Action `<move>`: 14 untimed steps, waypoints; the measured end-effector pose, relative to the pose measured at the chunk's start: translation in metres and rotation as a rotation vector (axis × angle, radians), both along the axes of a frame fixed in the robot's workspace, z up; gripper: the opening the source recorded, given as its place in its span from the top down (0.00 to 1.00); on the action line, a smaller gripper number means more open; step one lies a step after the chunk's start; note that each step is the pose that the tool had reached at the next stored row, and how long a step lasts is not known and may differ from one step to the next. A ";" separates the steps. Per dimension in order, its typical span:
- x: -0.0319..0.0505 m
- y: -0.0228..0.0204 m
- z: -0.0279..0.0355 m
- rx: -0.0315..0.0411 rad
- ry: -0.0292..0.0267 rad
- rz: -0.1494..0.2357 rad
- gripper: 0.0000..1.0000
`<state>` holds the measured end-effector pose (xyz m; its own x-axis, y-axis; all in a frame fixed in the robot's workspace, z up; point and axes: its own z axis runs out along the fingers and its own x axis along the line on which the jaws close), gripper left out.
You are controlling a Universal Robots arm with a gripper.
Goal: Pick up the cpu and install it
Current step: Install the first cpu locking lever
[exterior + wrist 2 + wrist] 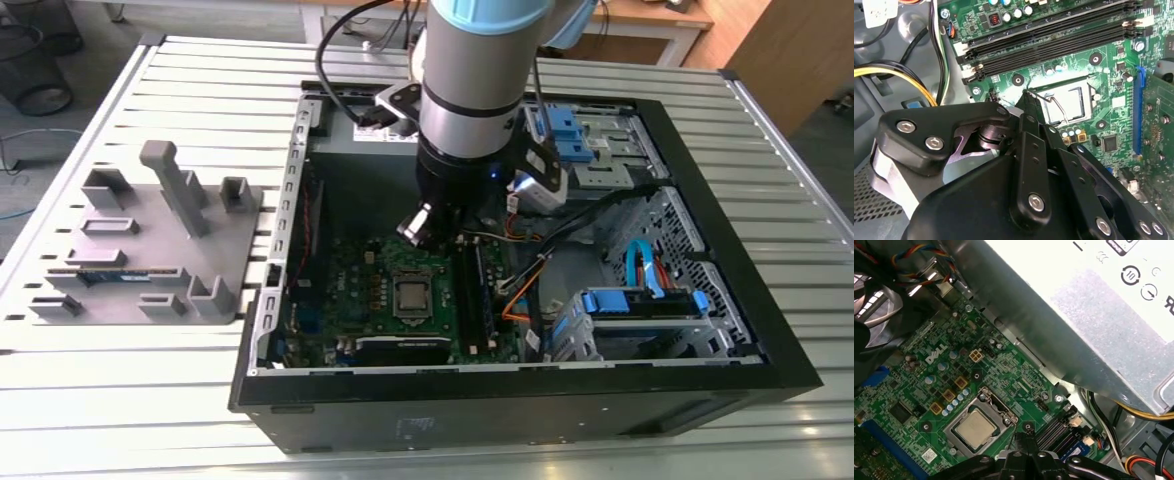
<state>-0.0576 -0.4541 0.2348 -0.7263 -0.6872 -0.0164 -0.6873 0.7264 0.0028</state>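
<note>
One cpu [975,426] sits flat in the silver socket frame [985,399] on the green motherboard [914,390], its metal top uncovered; in the exterior view it shows as a pale square [412,295] near the middle of the board, inside the open computer case [747,300]. The arm's gripper [1021,440] hangs just beside the socket, its tip close above the board and next to the black memory slots [1054,42]. In both wrist views the two dark fingers meet at a point with no visible gap and nothing between them, so the gripper appears closed and empty. The thin wire retention lever [1056,106] stands up over the socket in the second wrist view. By this evidence the chip is already placed and the seating stage is in hand. Securing it would call for a careful approach to the lever without touching the chip. A grey parts fixture [147,250] lies on the slatted table [107,400], at the exterior view's left.
</note>
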 end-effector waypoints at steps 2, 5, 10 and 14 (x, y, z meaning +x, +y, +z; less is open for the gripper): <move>0.0000 0.0000 -0.0006 0.0000 0.0000 -0.024 0.89; 0.0000 0.0000 -0.0015 0.0000 0.0000 -0.059 0.89; -0.0028 0.0000 -0.0028 0.0001 -0.0013 -0.075 0.89; -0.0066 0.0001 -0.0044 -0.0031 -0.0028 -0.083 0.89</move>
<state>-0.0643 -0.4540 0.2304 -0.7809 -0.6245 -0.0165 -0.6245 0.7810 -0.0014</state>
